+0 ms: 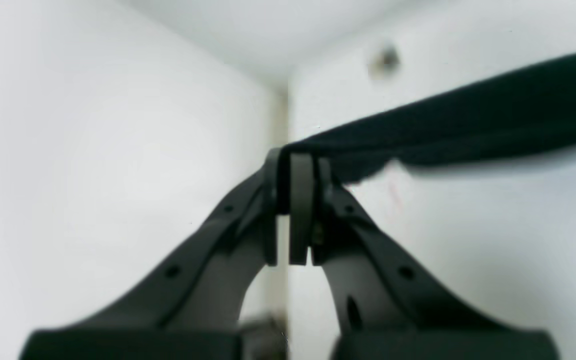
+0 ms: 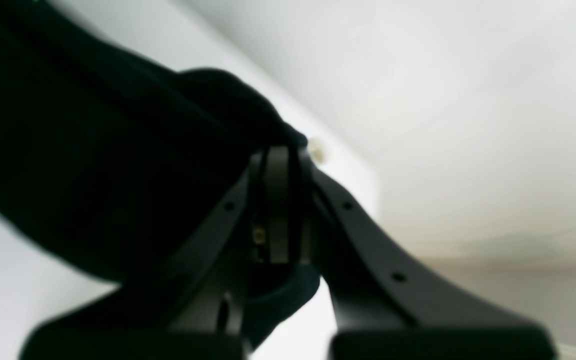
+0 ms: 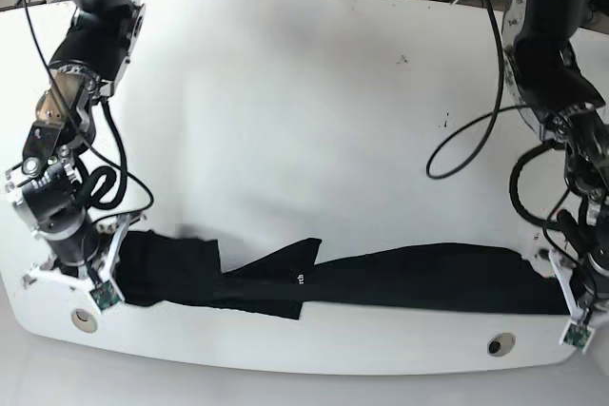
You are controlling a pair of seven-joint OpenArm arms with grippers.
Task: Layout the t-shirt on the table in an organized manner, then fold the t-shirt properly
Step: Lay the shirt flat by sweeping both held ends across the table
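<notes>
So the table (image 3: 314,92) is filling most of the base view, glossy white, with the t-shirt (image 3: 400,278) lying stretched in a long black band along its 6 o'clock edge, running from about 8 o'clock to 4 o'clock. Two grey grommet holes (image 3: 500,343) are sitting just below the band. The right gripper (image 2: 280,165) is clamping a bunched black end of the shirt, and the left gripper (image 1: 295,167) is pinching the other end, fabric trailing off toward 2 o'clock.

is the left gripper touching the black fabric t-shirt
Touching: in the left wrist view, the left gripper is shut on an edge of the black t-shirt.
</notes>
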